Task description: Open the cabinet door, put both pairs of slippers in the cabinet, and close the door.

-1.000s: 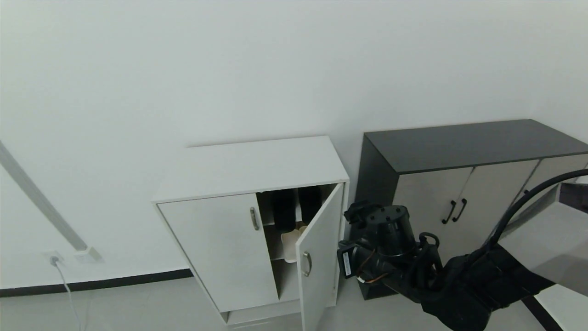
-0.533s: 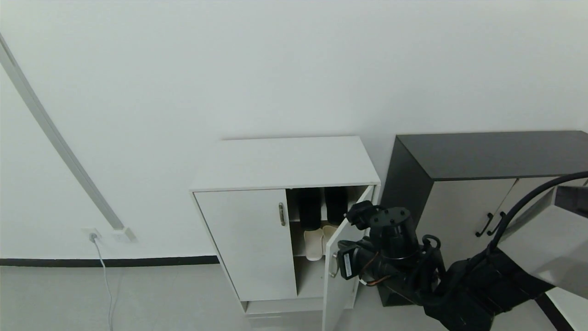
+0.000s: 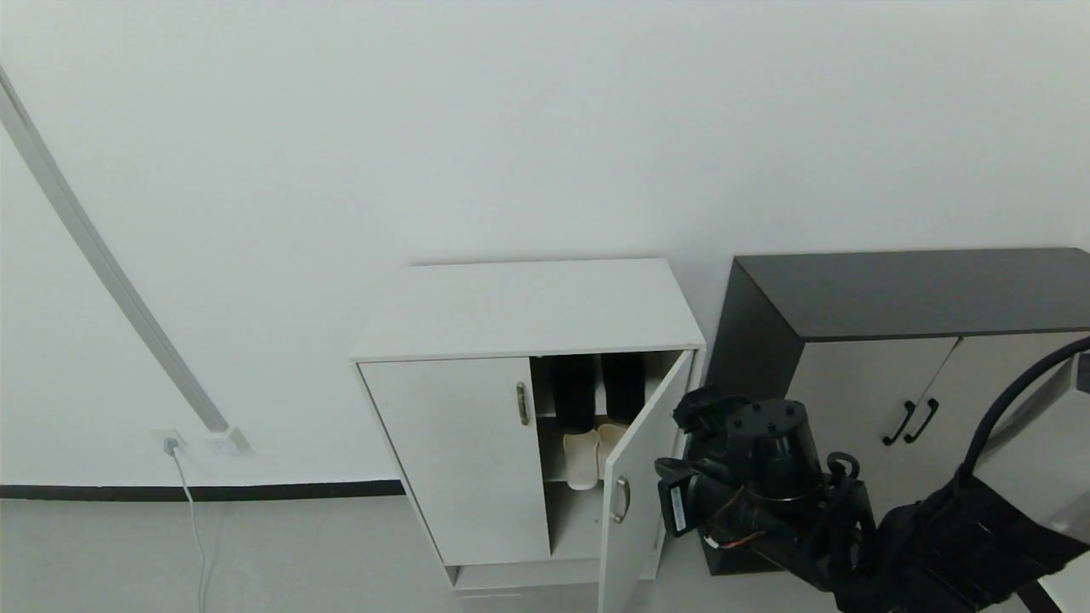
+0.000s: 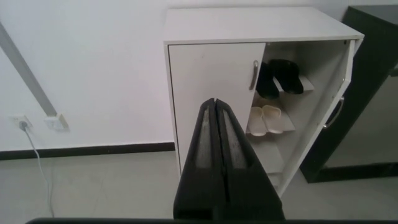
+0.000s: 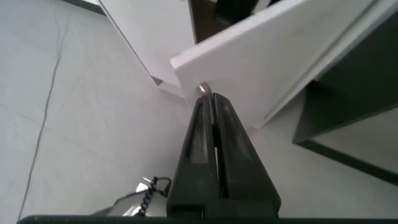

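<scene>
Head view, dark cabinet (image 3: pixel 920 291) beside ajar door (image 3: pixel 640 451)

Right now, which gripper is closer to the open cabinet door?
Right. The right gripper is just beside the open door, near its handle; the left gripper is farther back.

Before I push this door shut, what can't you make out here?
Head view: bottom edge of the open white cabinet door, cut off by the frame.
Head view: cabinet space behind the closed white left door.
Right wrist view: whether the right gripper touches the door's small metal handle; its tip covers the contact.
</scene>
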You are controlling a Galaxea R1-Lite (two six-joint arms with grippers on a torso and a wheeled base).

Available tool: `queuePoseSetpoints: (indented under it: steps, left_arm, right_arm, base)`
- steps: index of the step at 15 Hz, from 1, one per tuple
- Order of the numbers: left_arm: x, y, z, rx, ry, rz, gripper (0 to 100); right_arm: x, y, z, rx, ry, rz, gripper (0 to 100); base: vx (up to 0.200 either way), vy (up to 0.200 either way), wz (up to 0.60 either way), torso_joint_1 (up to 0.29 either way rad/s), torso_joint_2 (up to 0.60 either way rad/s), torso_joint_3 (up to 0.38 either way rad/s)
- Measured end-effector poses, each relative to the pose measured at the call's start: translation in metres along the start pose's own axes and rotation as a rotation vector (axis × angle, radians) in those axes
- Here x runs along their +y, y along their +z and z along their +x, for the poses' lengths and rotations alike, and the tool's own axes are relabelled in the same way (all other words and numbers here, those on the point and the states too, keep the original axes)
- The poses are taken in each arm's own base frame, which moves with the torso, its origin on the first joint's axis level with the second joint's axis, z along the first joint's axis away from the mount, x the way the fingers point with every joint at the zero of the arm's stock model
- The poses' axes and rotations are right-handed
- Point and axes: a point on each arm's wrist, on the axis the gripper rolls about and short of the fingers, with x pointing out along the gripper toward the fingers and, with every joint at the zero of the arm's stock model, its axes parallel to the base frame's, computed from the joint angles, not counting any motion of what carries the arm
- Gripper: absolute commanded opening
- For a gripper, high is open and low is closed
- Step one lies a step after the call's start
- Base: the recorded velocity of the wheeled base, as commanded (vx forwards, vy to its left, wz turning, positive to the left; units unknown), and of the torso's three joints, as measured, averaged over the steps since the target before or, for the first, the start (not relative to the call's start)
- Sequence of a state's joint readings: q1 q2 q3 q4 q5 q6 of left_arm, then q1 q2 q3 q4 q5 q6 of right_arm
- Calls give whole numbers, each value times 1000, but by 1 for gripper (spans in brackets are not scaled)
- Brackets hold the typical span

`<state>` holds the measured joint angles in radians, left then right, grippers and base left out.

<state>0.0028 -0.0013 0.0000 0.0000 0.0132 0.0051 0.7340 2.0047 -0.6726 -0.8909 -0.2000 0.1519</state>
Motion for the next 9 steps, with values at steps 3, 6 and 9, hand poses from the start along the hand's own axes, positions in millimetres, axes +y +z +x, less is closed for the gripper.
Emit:
queuePoseSetpoints:
  steps: [3, 6, 9]
  left_arm:
    - [0, 0, 0, 0, 0, -1, 0]
    - [0, 0, 0, 0, 0, -2, 0]
    - [0, 0, 0, 0, 1, -2, 0]
  right_arm:
    - [-5, -12, -9, 44, -11, -6, 0]
    - [-6, -20, -9, 72, -11, -9, 0]
    - [-4, -25, 0, 82, -11, -9, 0]
  base:
    - [133, 0, 0, 8, 2, 2]
    - [0, 0, 0, 0, 0, 0]
    - [0, 0, 0, 0, 0, 0]
